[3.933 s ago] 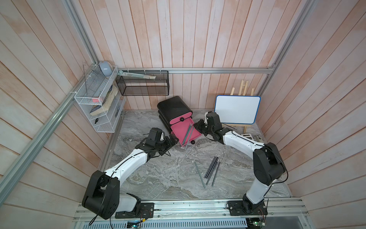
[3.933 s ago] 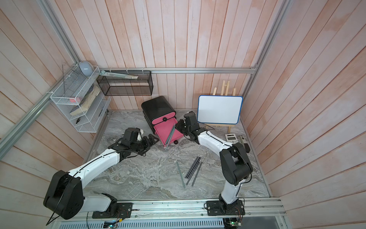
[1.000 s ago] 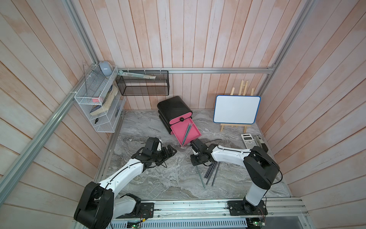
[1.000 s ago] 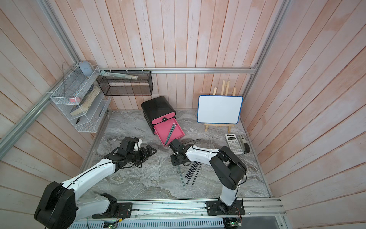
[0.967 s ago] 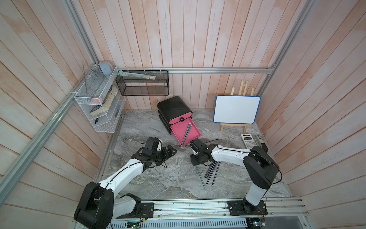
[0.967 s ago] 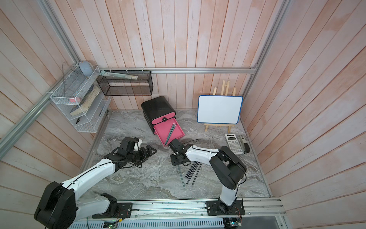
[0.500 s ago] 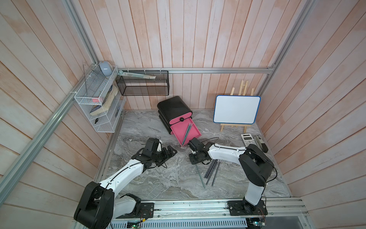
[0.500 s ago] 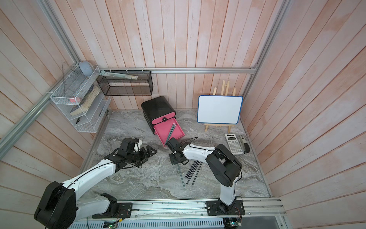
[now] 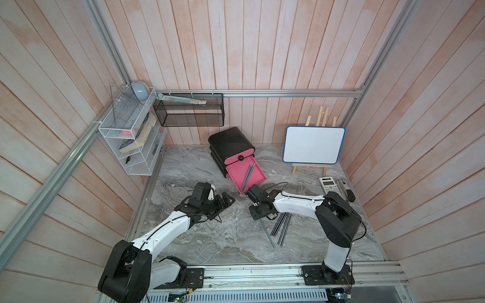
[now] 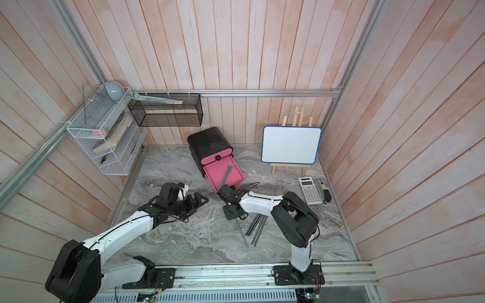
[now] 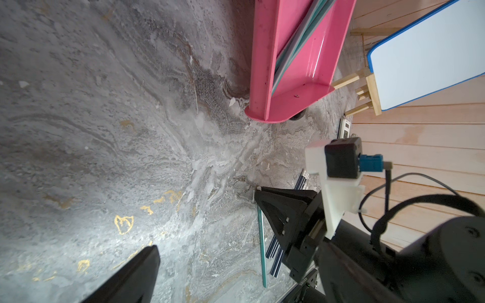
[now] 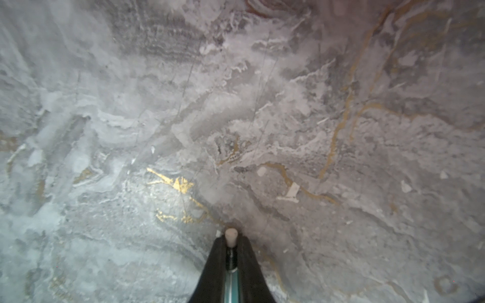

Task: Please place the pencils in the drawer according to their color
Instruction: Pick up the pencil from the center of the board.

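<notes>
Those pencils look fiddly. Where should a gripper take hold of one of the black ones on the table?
Probably the outermost of the black pencils, farthest from the teal pencil, at mid-shaft from straight above, jaws across it. They lie flat and close together, so only that outer side leaves a finger room.

Both arms stretched inward, wrists low.
Left gripper (image 9: 223, 201) lies sideways, jaws spread wide. Right gripper (image 12: 231, 240) points straight down, forearm level, jaws pinched tight on a teal pencil (image 12: 231, 282).
</notes>
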Robot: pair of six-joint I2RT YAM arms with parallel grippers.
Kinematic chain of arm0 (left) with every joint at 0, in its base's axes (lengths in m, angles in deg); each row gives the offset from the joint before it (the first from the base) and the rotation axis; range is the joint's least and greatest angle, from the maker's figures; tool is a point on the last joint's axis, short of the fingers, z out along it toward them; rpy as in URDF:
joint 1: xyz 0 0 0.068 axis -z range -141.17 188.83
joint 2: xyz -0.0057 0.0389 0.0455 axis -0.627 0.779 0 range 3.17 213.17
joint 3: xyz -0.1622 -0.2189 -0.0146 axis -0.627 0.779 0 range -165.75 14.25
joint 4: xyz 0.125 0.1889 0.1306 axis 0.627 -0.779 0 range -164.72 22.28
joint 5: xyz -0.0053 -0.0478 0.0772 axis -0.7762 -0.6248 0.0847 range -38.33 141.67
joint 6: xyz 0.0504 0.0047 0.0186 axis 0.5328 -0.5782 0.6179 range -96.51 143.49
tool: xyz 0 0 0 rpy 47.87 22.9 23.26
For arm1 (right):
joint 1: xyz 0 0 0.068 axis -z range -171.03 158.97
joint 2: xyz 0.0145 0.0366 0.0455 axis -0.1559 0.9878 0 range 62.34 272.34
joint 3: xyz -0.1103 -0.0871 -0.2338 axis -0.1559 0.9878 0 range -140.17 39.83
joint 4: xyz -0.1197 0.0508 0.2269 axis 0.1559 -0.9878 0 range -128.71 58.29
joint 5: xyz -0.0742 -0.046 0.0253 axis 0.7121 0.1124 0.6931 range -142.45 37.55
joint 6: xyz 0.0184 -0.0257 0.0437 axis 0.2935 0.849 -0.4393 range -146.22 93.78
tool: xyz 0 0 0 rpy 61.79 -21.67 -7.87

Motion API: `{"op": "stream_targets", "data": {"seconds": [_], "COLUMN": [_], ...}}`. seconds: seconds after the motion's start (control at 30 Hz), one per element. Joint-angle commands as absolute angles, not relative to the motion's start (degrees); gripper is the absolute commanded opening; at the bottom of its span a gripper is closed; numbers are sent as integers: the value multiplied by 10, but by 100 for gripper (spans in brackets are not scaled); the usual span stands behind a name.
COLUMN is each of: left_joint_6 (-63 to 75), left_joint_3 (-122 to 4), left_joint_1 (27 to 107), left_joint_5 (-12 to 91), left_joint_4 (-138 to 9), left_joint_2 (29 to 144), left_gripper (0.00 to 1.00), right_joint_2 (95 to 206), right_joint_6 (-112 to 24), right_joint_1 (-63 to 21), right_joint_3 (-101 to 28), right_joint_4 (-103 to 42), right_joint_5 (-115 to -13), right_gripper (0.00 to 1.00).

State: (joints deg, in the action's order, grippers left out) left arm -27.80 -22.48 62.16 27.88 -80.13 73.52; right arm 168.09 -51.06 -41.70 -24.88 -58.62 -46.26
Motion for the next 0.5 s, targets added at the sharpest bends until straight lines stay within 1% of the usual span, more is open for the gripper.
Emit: {"op": "stream_targets", "data": {"seconds": [0.0, 0.1, 0.47], "left_joint_6": [-281, -282, -281], "left_joint_3": [-216, -215, -213], "left_joint_1": [623, 624, 623], "left_joint_5": [272, 273, 277], "left_joint_4": [-793, -793, -801], "left_joint_2": [731, 730, 724], "left_gripper": [100, 100, 100], "right_joint_2": [1702, 1702, 1670], "right_joint_6": [-511, -516, -547], "right_joint_1": [-424, -424, -425], "right_joint_3": [-255, -260, -307], "right_joint_4": [-615, -613, -591], "right_joint_5": [-463, -473, -555], "right_gripper": [5, 0, 0]}}
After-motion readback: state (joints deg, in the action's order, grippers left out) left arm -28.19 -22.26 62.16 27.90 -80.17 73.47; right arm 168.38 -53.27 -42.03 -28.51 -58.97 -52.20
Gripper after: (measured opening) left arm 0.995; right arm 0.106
